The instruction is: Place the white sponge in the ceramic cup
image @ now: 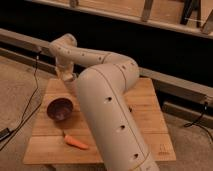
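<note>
My gripper (pixel 68 78) hangs from the wrist over the back left part of the wooden table (pixel 150 102), just behind the dark purple bowl (pixel 60 108). My large white arm (pixel 107 110) crosses the middle of the table and hides much of it. The white sponge is not visible. The ceramic cup is not visible either. Either may be behind the arm or the gripper.
An orange carrot (pixel 76 143) lies near the table's front left edge. Black cables (pixel 27 107) run over the floor at the left. A metal rail (pixel 175 82) and a dark wall stand behind the table.
</note>
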